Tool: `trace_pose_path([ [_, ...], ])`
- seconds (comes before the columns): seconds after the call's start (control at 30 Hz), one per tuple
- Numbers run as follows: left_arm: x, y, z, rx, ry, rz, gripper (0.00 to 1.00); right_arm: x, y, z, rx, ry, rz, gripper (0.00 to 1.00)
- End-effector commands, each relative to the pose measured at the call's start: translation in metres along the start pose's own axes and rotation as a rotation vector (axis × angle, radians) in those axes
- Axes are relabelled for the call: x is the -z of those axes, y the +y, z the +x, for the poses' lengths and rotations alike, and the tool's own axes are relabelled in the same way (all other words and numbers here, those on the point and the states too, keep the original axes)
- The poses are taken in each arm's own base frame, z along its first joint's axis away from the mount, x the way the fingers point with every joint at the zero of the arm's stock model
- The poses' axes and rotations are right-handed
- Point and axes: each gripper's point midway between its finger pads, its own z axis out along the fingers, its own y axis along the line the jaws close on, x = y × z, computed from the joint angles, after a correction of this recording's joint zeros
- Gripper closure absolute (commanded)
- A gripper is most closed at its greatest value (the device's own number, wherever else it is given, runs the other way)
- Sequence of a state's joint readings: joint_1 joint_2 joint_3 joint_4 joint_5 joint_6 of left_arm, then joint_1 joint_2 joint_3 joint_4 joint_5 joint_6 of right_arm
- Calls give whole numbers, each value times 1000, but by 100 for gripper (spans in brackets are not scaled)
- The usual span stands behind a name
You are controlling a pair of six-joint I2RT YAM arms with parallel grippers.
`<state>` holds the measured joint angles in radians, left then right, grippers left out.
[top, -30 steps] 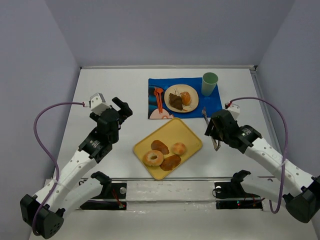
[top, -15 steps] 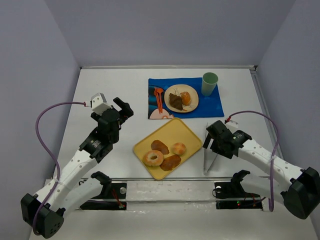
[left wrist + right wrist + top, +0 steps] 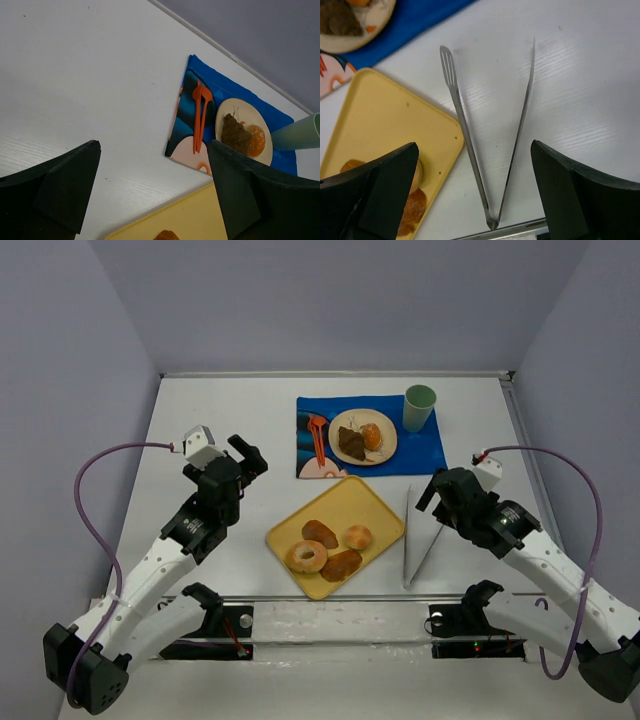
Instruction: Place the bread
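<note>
Nearest the arm bases, mid-table [image 3: 230, 410], a yellow tray [image 3: 350, 502] lies cornerwise and holds four baked pieces. A ring doughnut [image 3: 306, 556] is at its 7 o'clock and a long brown pastry [image 3: 342, 564] at 5 o'clock. A dark oval roll [image 3: 320, 533] and a pale round bun [image 3: 357, 537] lie nearer its middle. At the tray's 3 o'clock, metal tongs [image 3: 406, 540] lie flat on the bare table, arms splayed, hinge toward the near edge. Farther off, at the tray's 1 o'clock, a blue mat [image 3: 425, 448] carries a cream plate [image 3: 385, 450]. The bread lies in that plate, the chocolate-brown pastry [image 3: 349, 445] at 8 o'clock and the golden-orange roll [image 3: 372, 436] at 3 o'clock, side by side. Orange cutlery [image 3: 318, 440] lies on the mat at the plate's 9 o'clock, and a green cup [image 3: 420, 407] stands at its 2 o'clock. The table is white, closed in by plain grey-lilac walls [image 3: 350, 300] on three sides. Only the right wrist view shows the right fingers [image 3: 385, 185] spread wide and grasping nothing, the tongs lying on the table below the gap. The left wrist view alone shows the left fingers [image 3: 65, 185] equally spread and empty over bare table, with the mat and plate at 3 o'clock.
</note>
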<state>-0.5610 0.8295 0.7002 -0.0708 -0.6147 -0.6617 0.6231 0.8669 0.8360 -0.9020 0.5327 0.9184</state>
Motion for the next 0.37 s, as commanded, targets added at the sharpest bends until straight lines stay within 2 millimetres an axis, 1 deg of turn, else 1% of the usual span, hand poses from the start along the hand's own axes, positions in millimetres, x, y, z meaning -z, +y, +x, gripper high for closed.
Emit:
trace_pose_path([
  [0.0,0,-1,-16,20,-61,-10,1,16,-3,-60,-83,-244,30,0],
  [0.03,1,-1,-18,26,-66,-11,1,18,-4,-66,-98,-275,36,0],
  [0.07,1,0,-18,25,-67,-13,1,22,-1,-75,-127,-310,12,0],
  [0.1,2,0,-19,30,-70,-11,1,22,-1,-77,-134,-323,13,0],
  [0.17,4,2,-22,36,-80,-11,1,29,-7,-86,-175,-378,2,0],
  [0.33,6,4,-25,46,-87,-18,1,37,-12,-92,-169,-423,-28,0],
])
